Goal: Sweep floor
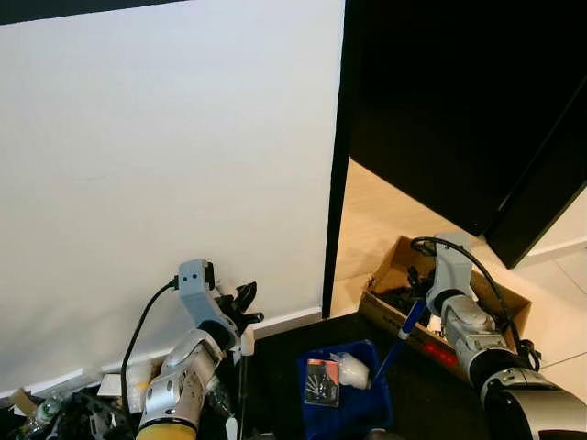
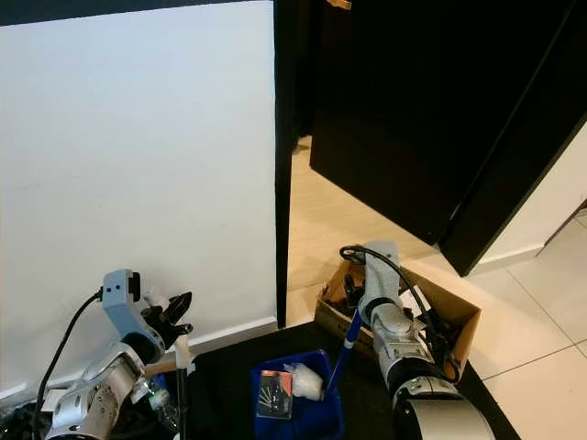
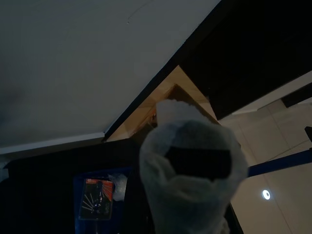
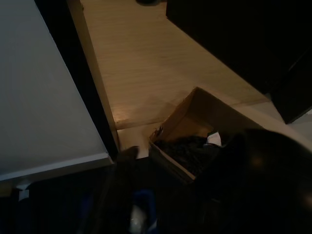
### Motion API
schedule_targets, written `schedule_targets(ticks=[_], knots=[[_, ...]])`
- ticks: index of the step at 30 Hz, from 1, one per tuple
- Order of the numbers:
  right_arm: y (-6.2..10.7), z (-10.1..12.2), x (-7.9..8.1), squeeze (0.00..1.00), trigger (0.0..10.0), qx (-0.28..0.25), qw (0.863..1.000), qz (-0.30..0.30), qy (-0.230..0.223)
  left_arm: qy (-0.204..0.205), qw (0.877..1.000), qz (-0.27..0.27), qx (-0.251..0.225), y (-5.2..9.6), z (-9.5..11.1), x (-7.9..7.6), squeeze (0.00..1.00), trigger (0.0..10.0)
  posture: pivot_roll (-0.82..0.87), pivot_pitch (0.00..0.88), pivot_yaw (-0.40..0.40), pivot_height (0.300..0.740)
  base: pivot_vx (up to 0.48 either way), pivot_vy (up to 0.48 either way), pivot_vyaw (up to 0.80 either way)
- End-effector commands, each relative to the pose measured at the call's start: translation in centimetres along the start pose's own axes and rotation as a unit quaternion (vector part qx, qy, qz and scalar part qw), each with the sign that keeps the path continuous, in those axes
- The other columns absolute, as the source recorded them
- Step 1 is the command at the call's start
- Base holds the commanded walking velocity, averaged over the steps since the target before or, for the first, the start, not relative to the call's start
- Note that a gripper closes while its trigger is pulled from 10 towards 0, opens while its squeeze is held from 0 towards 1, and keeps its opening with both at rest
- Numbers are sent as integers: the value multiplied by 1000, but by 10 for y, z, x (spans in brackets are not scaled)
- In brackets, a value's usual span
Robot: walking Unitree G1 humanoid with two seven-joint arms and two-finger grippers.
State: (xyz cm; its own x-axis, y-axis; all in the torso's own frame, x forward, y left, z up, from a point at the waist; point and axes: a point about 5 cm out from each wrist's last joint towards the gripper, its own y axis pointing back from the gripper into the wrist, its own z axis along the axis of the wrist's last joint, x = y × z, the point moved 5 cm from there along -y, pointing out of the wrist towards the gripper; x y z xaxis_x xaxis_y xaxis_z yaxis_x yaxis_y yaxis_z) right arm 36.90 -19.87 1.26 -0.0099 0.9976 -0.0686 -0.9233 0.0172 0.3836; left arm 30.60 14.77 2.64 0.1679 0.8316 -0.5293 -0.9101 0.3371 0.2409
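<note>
A blue dustpan (image 1: 344, 396) rests on the dark floor mat, holding a red-and-black packet (image 1: 322, 381) and a crumpled white wrapper (image 1: 353, 370). Its blue handle (image 1: 396, 344) slants up to my right gripper (image 1: 418, 310), which is shut on it. My left gripper (image 1: 244, 310) is low beside the white wall, shut around the top of a thin broom handle (image 1: 243, 376). The handle's white-wrapped end (image 3: 192, 175) looms close in the left wrist view. The broom's head is hidden below the picture.
An open cardboard box (image 1: 393, 267) of dark odds and ends sits just behind the dustpan at the doorway. A black door (image 1: 459, 110) stands open onto a wooden floor (image 1: 385, 215). Bottles and clutter (image 1: 46, 408) lie at the wall's foot, lower left.
</note>
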Motion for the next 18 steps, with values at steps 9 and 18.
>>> schedule_targets(ticks=[9, 18], knots=[[-1, 1, -1, 0, 0, 6, 1000, 1, -18, -5, 1000, 1, -2, -4, 2, -3, 0, 10000, 132, 10, 15, 740, 0, 0, 0], [-1, 7, -4, 0, 0, -14, 999, -3, -32, -8, 1000, 4, 0, -4, 0, -4, 0, 10000, 124, 31, 14, 740, 0, 0, 0]])
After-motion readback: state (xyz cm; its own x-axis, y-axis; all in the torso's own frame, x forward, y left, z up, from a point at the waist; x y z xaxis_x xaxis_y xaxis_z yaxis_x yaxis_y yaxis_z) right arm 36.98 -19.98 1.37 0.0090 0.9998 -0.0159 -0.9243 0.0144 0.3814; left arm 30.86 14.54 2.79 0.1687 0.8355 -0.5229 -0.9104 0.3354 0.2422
